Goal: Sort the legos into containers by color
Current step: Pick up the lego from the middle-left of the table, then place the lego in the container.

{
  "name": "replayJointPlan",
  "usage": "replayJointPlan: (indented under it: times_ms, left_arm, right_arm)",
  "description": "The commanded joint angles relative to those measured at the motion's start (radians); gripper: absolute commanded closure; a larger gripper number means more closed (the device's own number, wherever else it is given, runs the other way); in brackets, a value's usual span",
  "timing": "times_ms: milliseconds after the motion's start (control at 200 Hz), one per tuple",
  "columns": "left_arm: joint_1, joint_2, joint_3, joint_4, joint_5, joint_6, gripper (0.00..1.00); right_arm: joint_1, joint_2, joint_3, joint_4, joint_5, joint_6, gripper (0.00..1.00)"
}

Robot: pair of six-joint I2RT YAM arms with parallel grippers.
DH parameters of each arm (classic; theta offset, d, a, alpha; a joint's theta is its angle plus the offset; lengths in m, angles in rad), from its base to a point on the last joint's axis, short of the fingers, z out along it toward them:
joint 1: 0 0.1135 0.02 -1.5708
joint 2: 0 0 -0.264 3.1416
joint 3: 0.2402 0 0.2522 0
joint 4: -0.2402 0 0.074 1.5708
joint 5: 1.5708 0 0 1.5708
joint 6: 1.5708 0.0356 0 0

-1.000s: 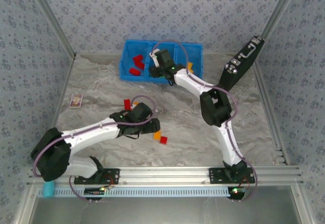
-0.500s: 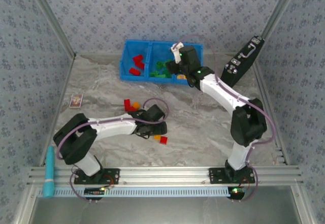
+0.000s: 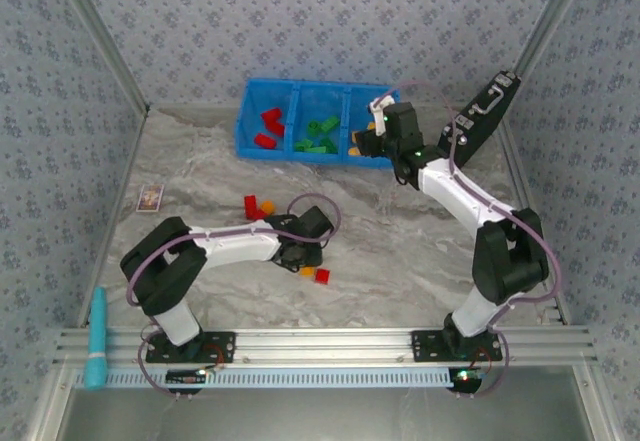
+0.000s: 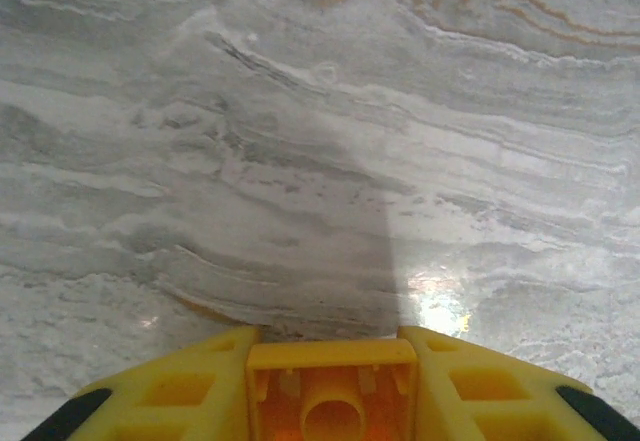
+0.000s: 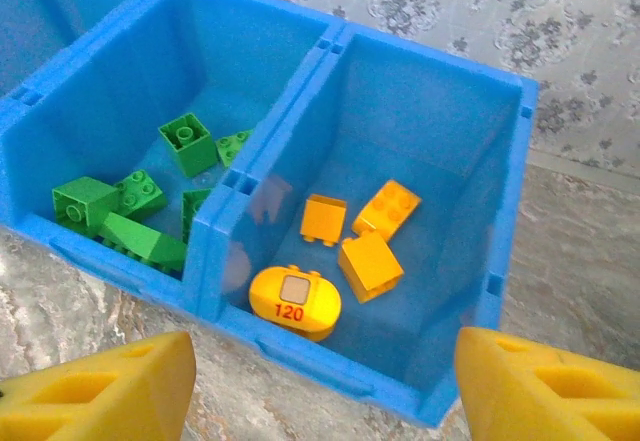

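Orange lego (image 4: pixel 331 401) in grasp of left tool (image 4: pixel 330 346); right tool (image 5: pixel 322 361) agape, now farther right along blue bin (image 5: pixel 432 58).

Bare table (image 4: pixel 300 161) is lying open ahead of the left gripper (image 4: pixel 330 346), whose jaws are pinching an orange lego (image 4: pixel 332 401). The left arm (image 3: pixel 230 246) is stretching across the middle, walling off a red and orange pair (image 3: pixel 255 205) behind it. The right gripper (image 5: pixel 325 346), jaws spread wide, is facing the blue bin's (image 5: pixel 505 221) near wall, with the black case (image 3: pixel 480 121) leaning close on its right
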Motion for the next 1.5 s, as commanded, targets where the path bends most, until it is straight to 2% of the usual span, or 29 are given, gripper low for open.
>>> replayJointPlan:
  times_ms: [0,180,365,470,610,840,995,1135,1209,1274,1369,1494]
  left_arm:
    - [-0.027,0.027,0.036,0.007,0.063,-0.009,0.68]
    - [0.009,0.028,0.184,-0.062,0.009,0.099,0.70]
    - [0.118,0.094,0.493,-0.058,0.015,0.285,0.73]
    - [0.155,0.213,0.708,-0.036,0.025,0.375,0.73]
    - [0.191,0.393,0.965,0.018,0.045,0.417,0.73]
    - [0.228,0.719,1.393,-0.031,0.040,0.411,0.73]
    - [0.247,0.881,1.638,-0.110,0.019,0.419,0.69]
    - [0.271,0.927,1.694,-0.115,0.023,0.401,0.63]
    - [0.278,0.929,1.694,-0.112,0.029,0.395,0.55]
    - [0.284,0.928,1.694,-0.111,0.048,0.393,0.45]
    - [0.296,0.913,1.718,-0.125,0.117,0.382,0.36]
    - [0.302,0.828,1.726,-0.157,0.153,0.441,0.32]
  right_arm:
    - [-0.018,-0.064,-0.034,0.022,-0.015,0.028,0.29]
    - [-0.039,-0.157,-0.152,-0.021,-0.036,0.080,0.28]
    - [-0.075,-0.259,-0.355,-0.097,-0.202,0.215,0.27]
    - [-0.074,-0.352,-0.502,-0.101,-0.257,0.291,0.28]
    - [-0.032,-0.522,-0.652,-0.122,-0.275,0.388,0.29]
    - [0.119,-0.788,-0.754,-0.296,-0.164,0.484,0.28]
    - [0.153,-0.919,-0.828,-0.348,-0.141,0.563,0.27]
    - [0.174,-0.986,-0.869,-0.369,-0.134,0.606,0.27]
    - [0.183,-0.988,-0.881,-0.363,-0.140,0.614,0.27]
    - [0.188,-0.974,-0.888,-0.350,-0.146,0.618,0.27]
    - [0.189,-0.930,-0.879,-0.337,-0.157,0.628,0.27]
    - [0.198,-0.854,-0.849,-0.318,-0.184,0.640,0.27]
